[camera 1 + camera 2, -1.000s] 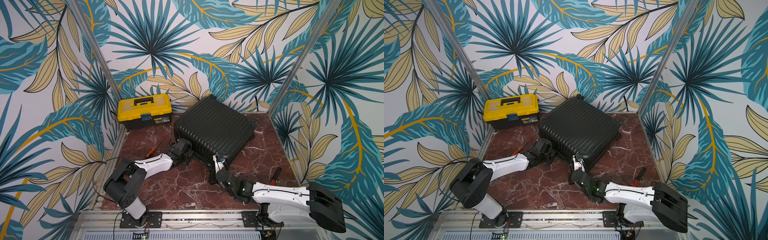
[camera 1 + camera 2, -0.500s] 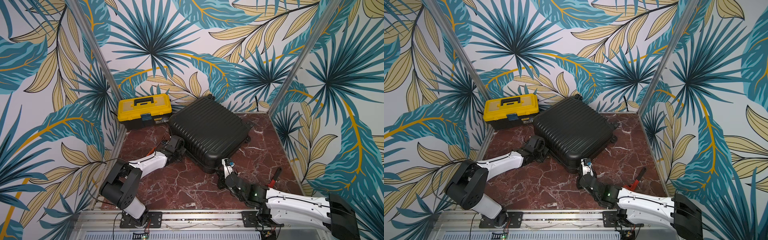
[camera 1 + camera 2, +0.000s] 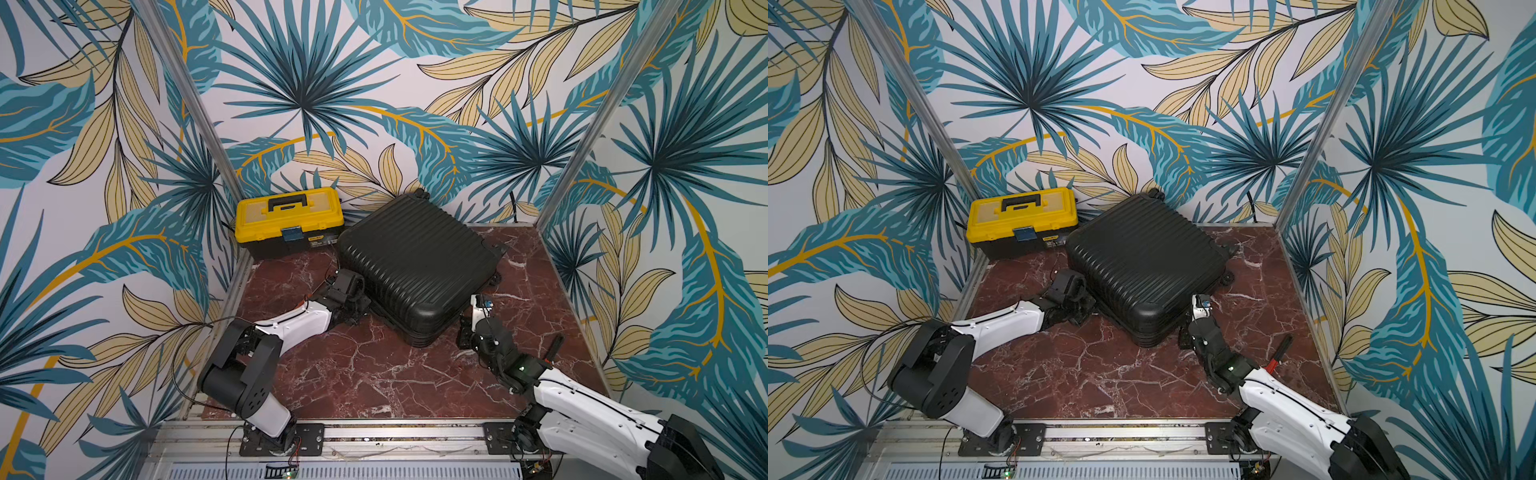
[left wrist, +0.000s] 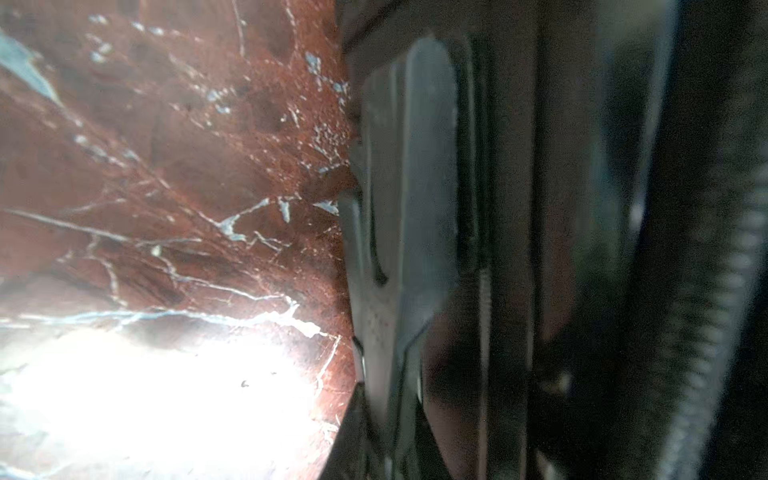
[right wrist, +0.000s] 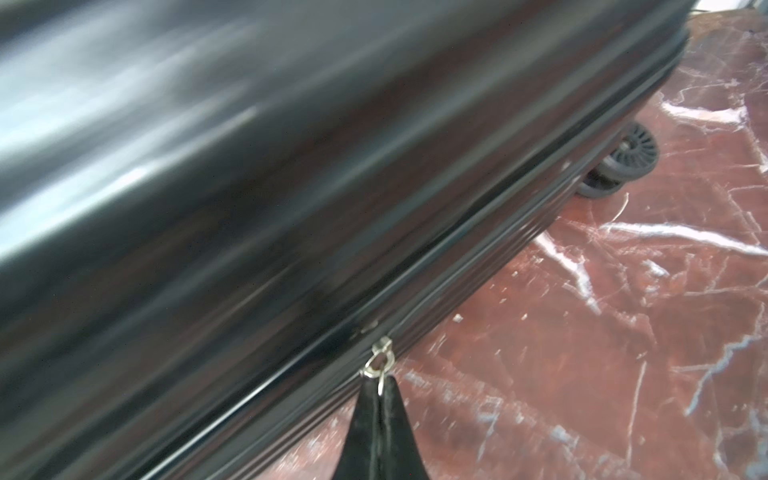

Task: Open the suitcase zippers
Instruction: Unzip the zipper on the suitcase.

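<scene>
- The suitcase [image 3: 417,266] lies flat on the red marble tabletop [image 3: 374,382], closed, its left corner next to the yellow toolbox [image 3: 289,220]. Compared with one second ago it has turned and slid toward the toolbox.
- The right pincer [image 5: 376,424] is clenched on the black pull tab of a zipper; the silver slider [image 5: 380,359] sits on the seam of the side that faces the right arm, some way from the wheels [image 5: 623,160].
- The right arm has moved to the right along the side of the case over the last second, so the pull moves the whole case as well as the slider.
- The left pincer [image 3: 353,309] is almost closed against the opposite side of the case; I cannot tell what it holds, because the wrist view is dark and blurred.
- My judgement: the case slips too freely, so the zipper opens slowly, and most of the track [image 5: 519,226] looks still shut.
</scene>
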{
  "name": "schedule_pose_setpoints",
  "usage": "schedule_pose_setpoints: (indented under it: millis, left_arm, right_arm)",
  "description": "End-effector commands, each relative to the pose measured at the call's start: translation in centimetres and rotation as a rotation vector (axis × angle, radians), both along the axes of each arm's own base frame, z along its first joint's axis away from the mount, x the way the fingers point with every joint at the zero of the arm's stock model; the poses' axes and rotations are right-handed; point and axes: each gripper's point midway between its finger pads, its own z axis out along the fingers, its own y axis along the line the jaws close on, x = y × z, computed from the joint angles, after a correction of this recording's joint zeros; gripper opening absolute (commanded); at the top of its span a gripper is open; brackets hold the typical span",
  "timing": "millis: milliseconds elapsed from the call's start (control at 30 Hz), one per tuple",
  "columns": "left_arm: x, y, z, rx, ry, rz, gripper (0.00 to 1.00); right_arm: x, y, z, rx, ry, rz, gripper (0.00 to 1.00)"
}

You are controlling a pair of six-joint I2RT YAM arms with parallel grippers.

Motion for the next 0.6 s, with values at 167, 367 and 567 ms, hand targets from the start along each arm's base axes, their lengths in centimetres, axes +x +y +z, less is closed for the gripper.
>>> schedule_pose_setpoints:
  millis: [167,367,567]
  left_arm:
    - [-2.8,4.4,-3.4,0.22,0.129,-0.055,0.0]
    - [-3.4,4.3,-3.8,0.225,0.138,-0.091,0.0]
    - [-3.3,4.4,-3.8,0.242,0.142,-0.109,0.0]
  right_arm:
    - [6.1,-7.2,1.6,0.131,-0.119,-0.22,0.0]
    - [9.7,-10.9,1.6,0.301,-0.177,-0.305,0.0]
    - [13.5,-13.6,2.1,0.357,-0.202,-0.343,0.0]
